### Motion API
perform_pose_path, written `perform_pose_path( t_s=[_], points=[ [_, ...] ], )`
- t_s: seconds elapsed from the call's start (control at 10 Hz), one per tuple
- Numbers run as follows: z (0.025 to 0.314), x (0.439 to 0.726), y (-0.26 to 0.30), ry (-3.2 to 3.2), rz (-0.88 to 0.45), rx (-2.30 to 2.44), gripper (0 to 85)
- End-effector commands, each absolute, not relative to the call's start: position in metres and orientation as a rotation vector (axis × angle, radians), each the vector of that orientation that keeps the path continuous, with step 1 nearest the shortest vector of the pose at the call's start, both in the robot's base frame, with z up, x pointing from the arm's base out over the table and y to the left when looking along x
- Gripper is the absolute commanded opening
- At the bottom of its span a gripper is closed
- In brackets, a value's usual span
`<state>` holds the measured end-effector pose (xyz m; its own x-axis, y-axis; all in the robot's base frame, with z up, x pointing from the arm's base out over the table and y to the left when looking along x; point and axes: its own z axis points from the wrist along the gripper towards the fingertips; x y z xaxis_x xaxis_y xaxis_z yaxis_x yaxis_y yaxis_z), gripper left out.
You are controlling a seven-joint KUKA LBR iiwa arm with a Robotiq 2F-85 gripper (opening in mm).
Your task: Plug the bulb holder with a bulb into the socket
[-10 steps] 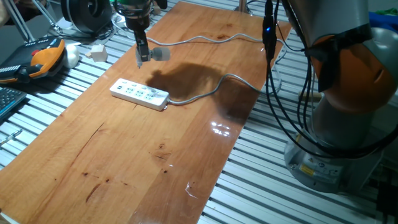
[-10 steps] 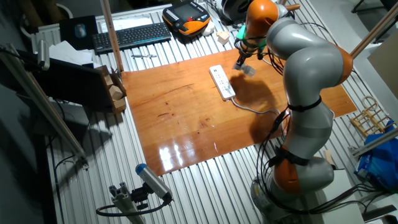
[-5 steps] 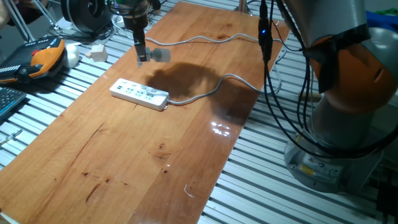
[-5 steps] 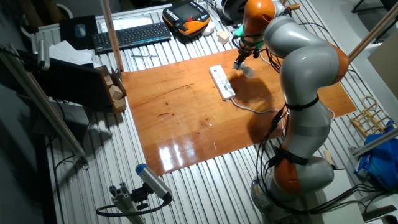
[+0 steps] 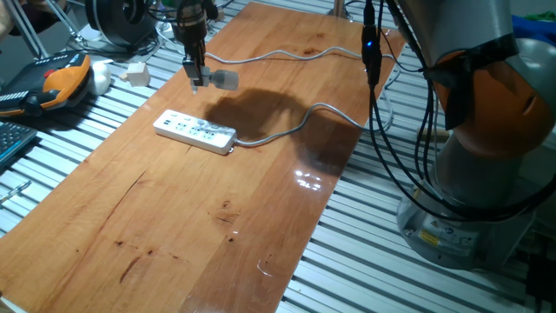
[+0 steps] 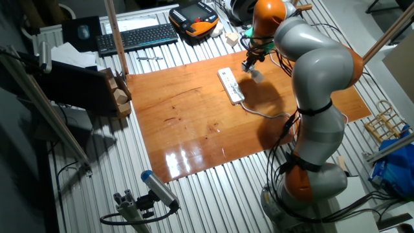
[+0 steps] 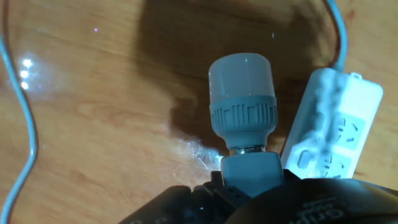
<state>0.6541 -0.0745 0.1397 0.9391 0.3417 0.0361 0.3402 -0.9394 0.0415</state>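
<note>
Bulb holder with a bulb (image 7: 244, 121): upper left of one fixed view, held off the wooden table (image 5: 200, 200), bulb lying sideways.
Gripper (image 5: 196, 81): clamped on the holder's white plug end.
Socket (image 5: 195, 131): flat on the table, below the held bulb in the frame, apart from it.
Grey cable (image 5: 287, 130): runs from the socket's end toward the right.
Hand view: socket just right of the bulb.

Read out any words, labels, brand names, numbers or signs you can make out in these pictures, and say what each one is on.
No text can be read in any view.
Socket: only outlet slots and a button show, with no legible marking.
Bulb holder with a bulb: plain, no print visible.
Label on the robot base: too small and blurred to read.
Orange pendant and keyboard: markings too small to read.
</note>
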Motion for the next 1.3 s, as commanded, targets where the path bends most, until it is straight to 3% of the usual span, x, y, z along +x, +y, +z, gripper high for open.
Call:
perform_pose_path(
  t_s=[0.0,1.2],
  points=[
    [0.1395,0.6540,-0.0743,0.532,0.064,3.051,0.0],
    [0.1395,0.6540,-0.0743,0.741,0.023,3.002,0.0]
  ],
)
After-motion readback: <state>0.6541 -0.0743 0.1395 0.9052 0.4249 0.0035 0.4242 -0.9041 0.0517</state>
